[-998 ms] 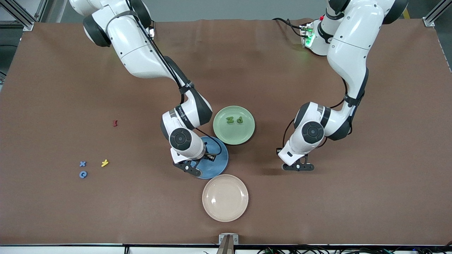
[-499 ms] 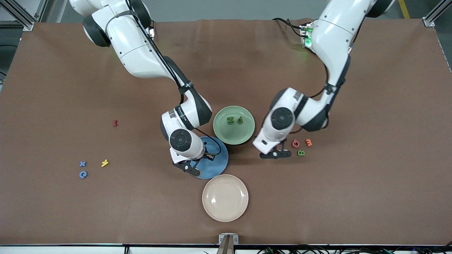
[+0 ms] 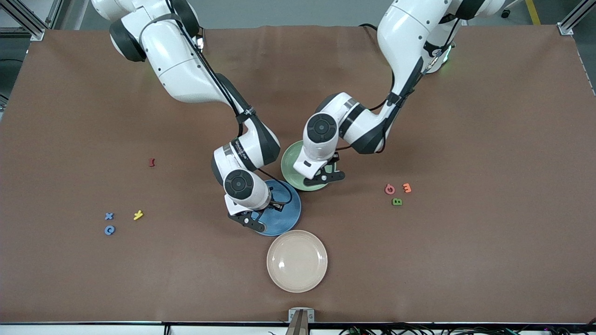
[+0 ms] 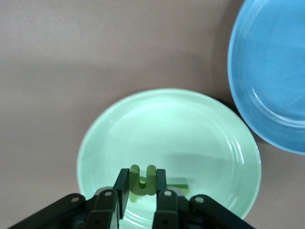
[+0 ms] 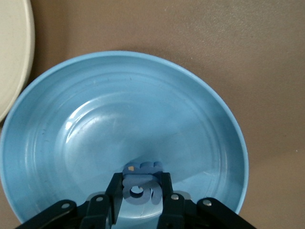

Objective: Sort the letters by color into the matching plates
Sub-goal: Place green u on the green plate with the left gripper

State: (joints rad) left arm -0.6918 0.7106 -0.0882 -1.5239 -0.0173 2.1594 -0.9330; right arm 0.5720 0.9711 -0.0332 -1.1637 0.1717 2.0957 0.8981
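My left gripper (image 3: pixel 324 177) hangs over the pale green plate (image 3: pixel 289 164), shut on a green letter (image 4: pixel 142 182) just above the plate's inside (image 4: pixel 167 129). My right gripper (image 3: pixel 252 219) hangs over the blue plate (image 3: pixel 285 210), shut on a blue letter (image 5: pixel 141 185) above that plate's inside (image 5: pixel 133 114). A green B (image 3: pixel 396 201) lies toward the left arm's end of the table. A blue x (image 3: pixel 109 216) and a blue Q (image 3: pixel 109 230) lie toward the right arm's end. The left arm hides the middle of the green plate in the front view.
A cream plate (image 3: pixel 297 260) sits nearer the front camera than the blue plate. A pink piece (image 3: pixel 389 189) and an orange piece (image 3: pixel 407 188) lie beside the green B. A yellow piece (image 3: pixel 138 215) lies beside the blue x, a red piece (image 3: pixel 151 162) farther back.
My left arm has swung from the letters near its end of the table to over the green plate, carrying the green letter. My right arm has not moved.
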